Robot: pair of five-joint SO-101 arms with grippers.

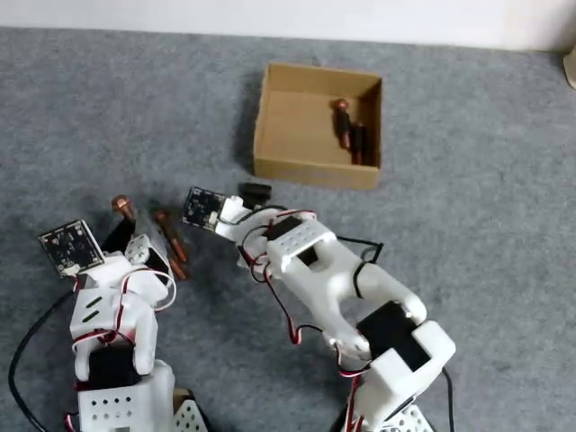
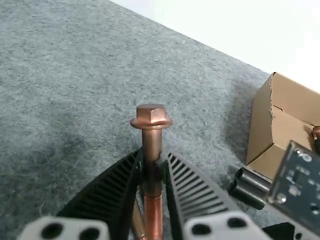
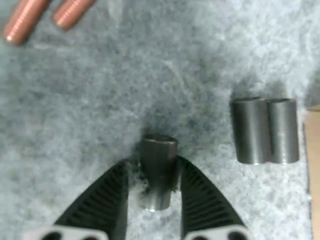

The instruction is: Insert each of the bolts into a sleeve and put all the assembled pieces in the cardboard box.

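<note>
Toward the near left corner of the grey carpeted surface (image 1: 468, 207), a copper-coloured hex-head metal bolt (image 2: 151, 131) is clamped by its shank in the left jaws, with the head pointing outward. Just beside it, two loose copper bolts (image 1: 171, 241) lie on the surface. Nearer the middle, a dark grey metal tube sleeve (image 3: 159, 152) is gripped between the right jaws, and two spare dark sleeves (image 3: 265, 131) lie close by, touching each other. Toward the far edge, two assembled pieces are seen inside the open brown cardboard box (image 1: 310, 169). A jam is to be expected if bolt and bore are not lined up: the bolt could be pushed back through the jaws, or the sleeve twisted out and dropped
</note>
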